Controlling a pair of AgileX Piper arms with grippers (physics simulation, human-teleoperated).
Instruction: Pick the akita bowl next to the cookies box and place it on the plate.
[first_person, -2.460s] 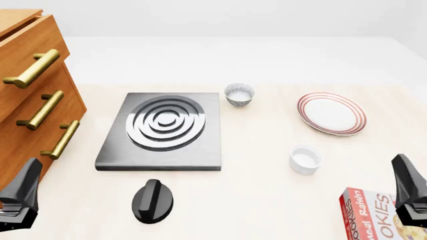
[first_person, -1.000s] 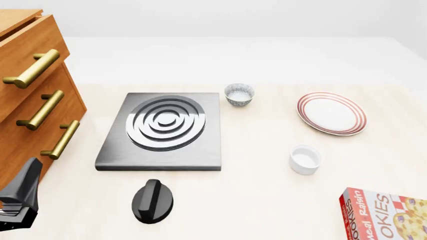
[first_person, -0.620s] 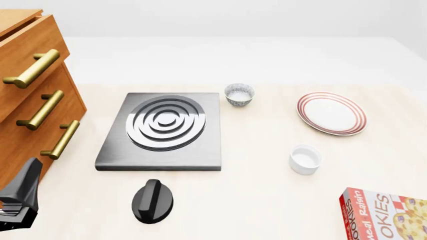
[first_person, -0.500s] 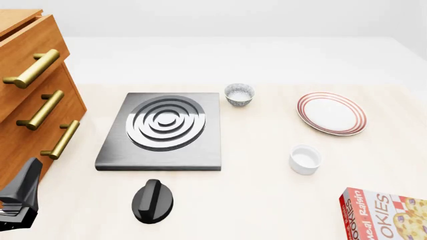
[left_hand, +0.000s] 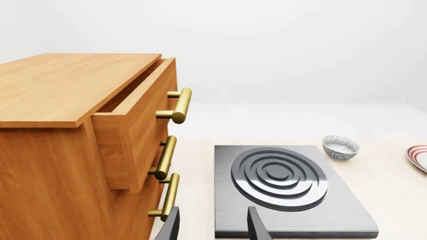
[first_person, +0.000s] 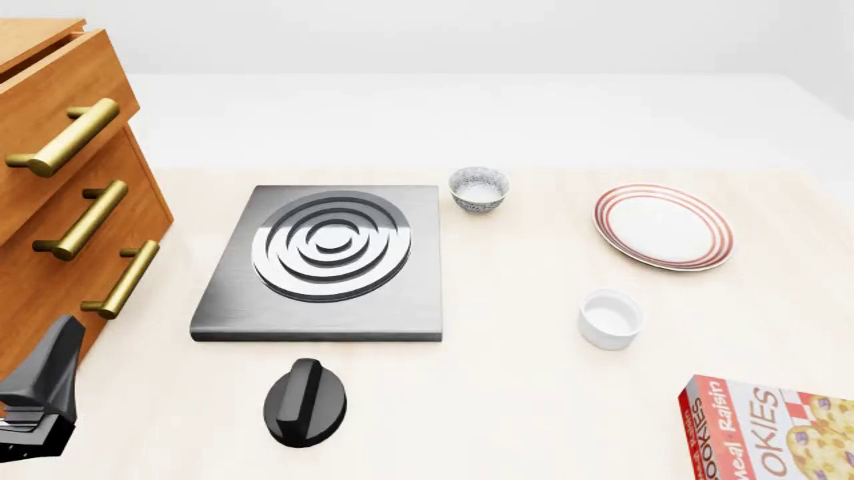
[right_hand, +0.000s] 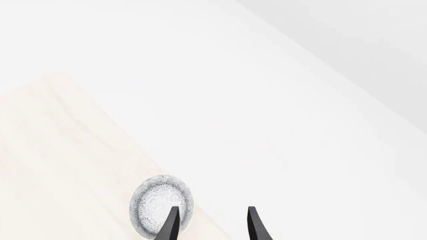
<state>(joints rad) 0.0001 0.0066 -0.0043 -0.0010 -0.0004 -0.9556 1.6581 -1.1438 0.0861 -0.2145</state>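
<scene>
The cookies box (first_person: 771, 430) lies at the front right corner of the front view. A speckled akita bowl (right_hand: 162, 204) shows only in the right wrist view, at the table's edge, just off one finger of my right gripper (right_hand: 212, 226), which is open and empty. The box is outside that view. The other bowl of the same kind (first_person: 478, 188) stands behind the stove's right corner. The red-ringed plate (first_person: 663, 226) sits at the back right. My left gripper (first_person: 40, 400) is low at the front left, open and empty.
A grey stove plate (first_person: 327, 260) with a black knob (first_person: 304, 400) in front of it fills the middle left. A plain white cup (first_person: 610, 318) stands between the plate and the box. A wooden drawer cabinet (first_person: 67, 200) with brass handles is at the left.
My right gripper stood at the front right by the cookies box 2.5 s ago and has since left the front view. Nothing else has moved.
</scene>
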